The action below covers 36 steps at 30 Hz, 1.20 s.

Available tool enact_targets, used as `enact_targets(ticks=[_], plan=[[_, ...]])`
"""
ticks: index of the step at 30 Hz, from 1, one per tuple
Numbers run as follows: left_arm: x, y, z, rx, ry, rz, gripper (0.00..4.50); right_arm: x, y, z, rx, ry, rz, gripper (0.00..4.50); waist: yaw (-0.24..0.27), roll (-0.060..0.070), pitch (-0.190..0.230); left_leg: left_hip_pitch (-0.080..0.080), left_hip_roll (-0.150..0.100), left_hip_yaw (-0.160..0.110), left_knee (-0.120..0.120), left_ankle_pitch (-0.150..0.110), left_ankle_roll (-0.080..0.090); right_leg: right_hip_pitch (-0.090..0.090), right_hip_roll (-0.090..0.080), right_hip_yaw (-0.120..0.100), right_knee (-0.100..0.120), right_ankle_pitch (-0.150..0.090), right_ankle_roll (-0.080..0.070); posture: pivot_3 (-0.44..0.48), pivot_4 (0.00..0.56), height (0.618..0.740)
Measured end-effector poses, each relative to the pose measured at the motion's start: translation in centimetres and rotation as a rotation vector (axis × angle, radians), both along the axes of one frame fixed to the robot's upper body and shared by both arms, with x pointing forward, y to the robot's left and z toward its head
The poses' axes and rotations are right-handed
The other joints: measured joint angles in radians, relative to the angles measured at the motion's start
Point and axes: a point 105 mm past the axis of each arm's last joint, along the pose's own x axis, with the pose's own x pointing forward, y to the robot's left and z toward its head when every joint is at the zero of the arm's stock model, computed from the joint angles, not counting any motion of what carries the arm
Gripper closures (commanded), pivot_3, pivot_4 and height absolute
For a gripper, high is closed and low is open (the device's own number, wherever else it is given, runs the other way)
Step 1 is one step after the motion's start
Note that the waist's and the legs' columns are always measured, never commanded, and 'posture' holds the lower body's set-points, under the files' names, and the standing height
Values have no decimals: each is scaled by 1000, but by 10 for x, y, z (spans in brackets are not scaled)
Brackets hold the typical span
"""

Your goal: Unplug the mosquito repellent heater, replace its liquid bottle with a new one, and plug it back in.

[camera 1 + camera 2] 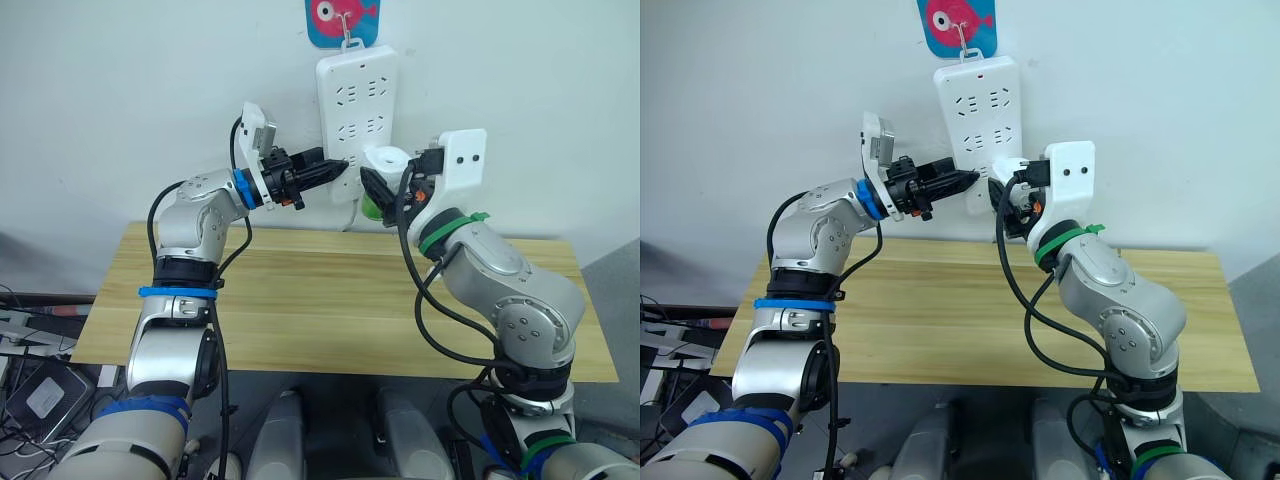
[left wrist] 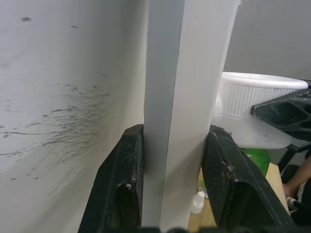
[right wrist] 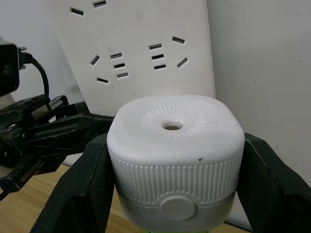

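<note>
A long white power strip (image 1: 356, 95) hangs on the wall above the table. My left gripper (image 1: 335, 168) is shut on the strip's left edge, one black finger (image 2: 121, 184) on each side of the strip (image 2: 180, 97). The mosquito repellent heater (image 3: 175, 155), white and rounded with a vent hole on top, sits against the strip's lower right part (image 1: 388, 160). My right gripper (image 3: 175, 141) is shut on the heater's two sides. A green liquid bottle (image 1: 371, 208) shows under the heater. Whether the plug sits in a socket is hidden.
A wooden table (image 1: 330, 310) stands against the white wall under both arms. A blue card with a red fish (image 1: 343, 20) hangs above the strip. Cables and boxes (image 1: 30, 380) lie on the floor at the left.
</note>
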Motion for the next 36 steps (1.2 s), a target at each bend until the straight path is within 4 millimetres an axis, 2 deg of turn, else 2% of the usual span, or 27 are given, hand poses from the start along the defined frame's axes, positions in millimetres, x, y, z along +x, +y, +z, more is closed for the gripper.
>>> enact_targets(ticks=[10, 14, 15, 26, 31, 33, 34, 36], plan=[[0, 3, 0, -6, -1, 12, 3190, 0, 6, 1, -3, -16, 0, 1481, 0, 0, 0, 0, 0, 0, 0, 1, -2, -2, 0, 0, 4, 0, 0, -9, 257, 740], [-2, -4, 0, -20, -5, -13, 3190, 0, 1, 2, 6, -17, 7, 167, 4, 0, 0, 0, 0, 0, 0, 1, -2, -2, 0, -1, 5, 0, 0, -9, 257, 740], [-3, -8, 0, -33, -2, -28, 3190, -3, 1, 4, 7, -22, 22, 38, 8, 0, 0, -1, 0, -1, 0, 1, -2, -2, 0, -3, 4, 0, 0, -12, 251, 740], [-4, -8, 1, -26, -21, -31, 3190, -37, -23, 0, -61, -13, 115, 38, 9, 0, 0, -5, -1, -1, -2, 2, -3, -2, -1, -3, -4, 0, 0, -31, 239, 740], [0, -8, 0, -19, -43, -16, 3190, -51, -32, -10, -96, 21, 179, 38, 10, -1, 0, -5, -1, -1, -1, 1, -2, -2, -1, -3, -5, 0, 0, -37, 233, 740], [4, -7, 1, -17, -64, 7, 2467, -53, -32, -12, -82, 27, 195, 395, 10, -1, -1, -5, -2, -1, -1, 1, -2, -2, -1, -3, -4, 0, 0, -31, 228, 740], [8, -5, 0, -14, -66, 33, 2264, -54, -32, -13, -75, 27, 203, 587, 10, -1, -1, -5, -2, -1, -1, 1, -1, -2, -1, -3, -4, 0, 0, -31, 228, 740], [13, 0, -1, -18, -64, 72, 1632, -55, -29, -13, -67, 23, 218, 1282, 6, -1, -1, -5, -2, 0, -1, 1, -1, -2, -1, -3, -4, 0, 0, -19, 228, 740]])
